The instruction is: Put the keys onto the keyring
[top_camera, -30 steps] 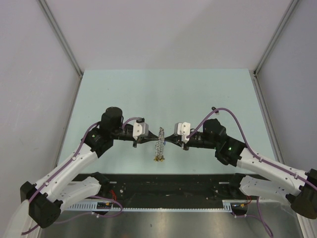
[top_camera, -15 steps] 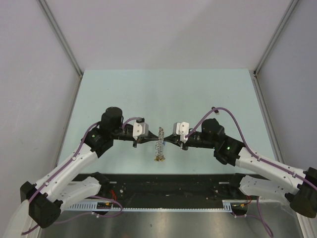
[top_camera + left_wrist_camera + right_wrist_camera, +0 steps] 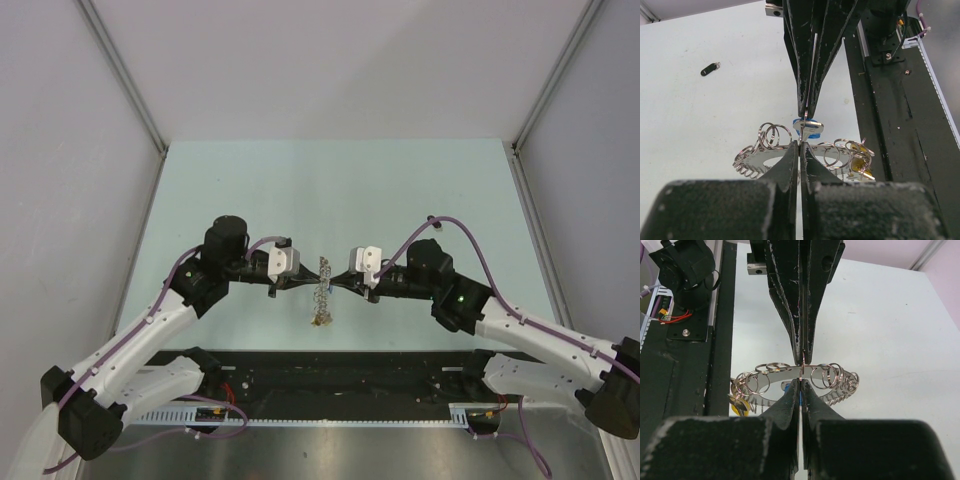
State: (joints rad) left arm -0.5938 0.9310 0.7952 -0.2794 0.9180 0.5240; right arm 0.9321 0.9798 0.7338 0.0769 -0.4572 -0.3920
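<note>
Step in hand: threading the blue key [image 3: 810, 128] onto the keyring [image 3: 767, 156].

Findings:
- Left gripper [image 3: 799, 146]: fingers clenched on the keyring's rim, holding it over the surface [image 3: 400, 190] close to the middle of the near edge. Whether its lowest part touches the surface cannot be told.
- Right gripper [image 3: 800, 385]: fingers clenched on the blue key, which is pressed up against the rim directly opposite the left fingers.
- Yellow key [image 3: 858, 166]: hangs at one end of the keyring and appears to be already mounted.
- Black key [image 3: 710, 69]: lies alone on the surface, well apart from the keyring.

Assessment: roughly one key done, one in progress, one untouched. The next move calls for working the blue key's hole onto a wire loop while the left grip stays firm. Misalignment could make the key slip out.
</note>
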